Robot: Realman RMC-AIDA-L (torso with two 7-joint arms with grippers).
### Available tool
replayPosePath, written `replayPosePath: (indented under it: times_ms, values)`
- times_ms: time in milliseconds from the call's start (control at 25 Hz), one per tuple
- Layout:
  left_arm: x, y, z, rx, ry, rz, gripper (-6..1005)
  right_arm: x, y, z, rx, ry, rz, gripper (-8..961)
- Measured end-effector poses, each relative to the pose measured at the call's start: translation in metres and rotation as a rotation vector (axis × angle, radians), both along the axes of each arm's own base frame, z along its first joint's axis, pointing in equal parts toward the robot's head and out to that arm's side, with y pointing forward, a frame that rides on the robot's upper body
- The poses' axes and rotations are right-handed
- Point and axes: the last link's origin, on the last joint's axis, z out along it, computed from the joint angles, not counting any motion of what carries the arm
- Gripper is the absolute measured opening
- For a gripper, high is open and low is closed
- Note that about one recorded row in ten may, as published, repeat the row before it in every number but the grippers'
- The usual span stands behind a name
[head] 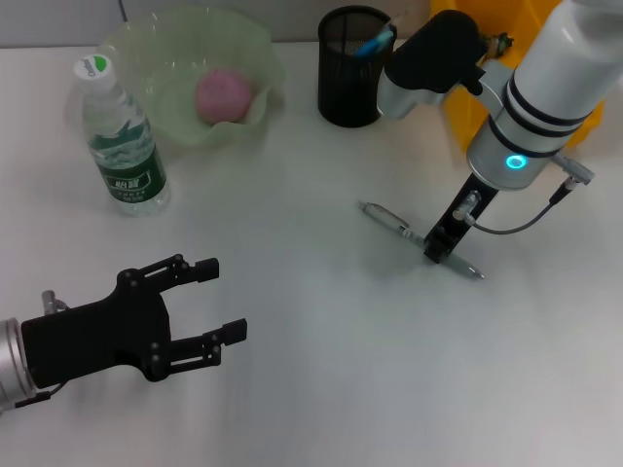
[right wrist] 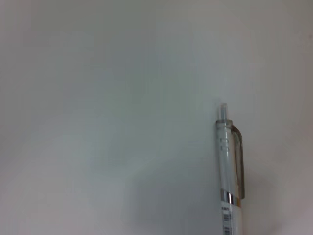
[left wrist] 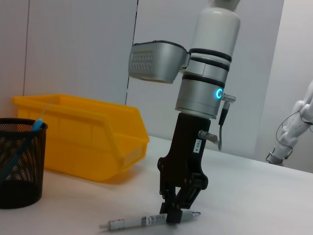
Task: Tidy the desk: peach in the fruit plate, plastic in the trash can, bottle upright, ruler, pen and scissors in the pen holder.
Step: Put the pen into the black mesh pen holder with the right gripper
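A white desk (head: 321,370) seen from above. A slim pen (head: 394,223) lies flat on it, near the black mesh pen holder (head: 352,66) and on the robot's side of it. The right gripper (head: 438,246) points straight down onto the pen's middle, its fingers closing around the barrel while the pen rests on the desk. The left gripper (head: 216,302) hovers well away from the pen holder, fingers spread and empty. The pen looks light, stiff and smooth (probably slippery plastic), so a hold near the middle should keep it balanced. Beside the pen holder, a peach (head: 224,94) sits in the green fruit plate (head: 251,39), and a bottle (head: 121,141) stands upright in front of that.
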Motion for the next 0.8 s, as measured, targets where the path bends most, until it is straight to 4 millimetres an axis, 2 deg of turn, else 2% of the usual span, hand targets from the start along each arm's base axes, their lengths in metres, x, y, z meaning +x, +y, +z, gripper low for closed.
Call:
replayPosePath:
  times_ms: [120,360,440,480,520,680,800]
  values:
    - [0.0,0.0,0.0,0.0,0.0,0.0,812,-0.004,0.003,0.006,0.016,0.033,0.038,149]
    - [0.0,0.0,0.001,0.002,0.0,0.001,812,-0.019,0.002,0.017,0.019,0.171,0.131,127]
    - [-0.001,0.0,0.001,0.004,-0.001,0.002,812,-0.026,0.002,0.028,0.038,0.28,0.197,123]
    - [-0.001,0.0,0.001,0.004,-0.001,0.002,812,-0.032,0.003,0.04,0.075,0.389,0.268,122]
    - [-0.001,0.0,0.001,0.004,-0.001,0.002,812,-0.032,0.003,0.04,0.075,0.389,0.268,122]
    - [-0.001,0.0,0.001,0.004,-0.001,0.002,812,-0.038,0.008,0.064,0.219,0.668,0.46,122]
    - [-0.001,0.0,0.001,0.004,0.0,0.003,812,-0.037,0.012,0.069,0.303,0.756,0.544,123]
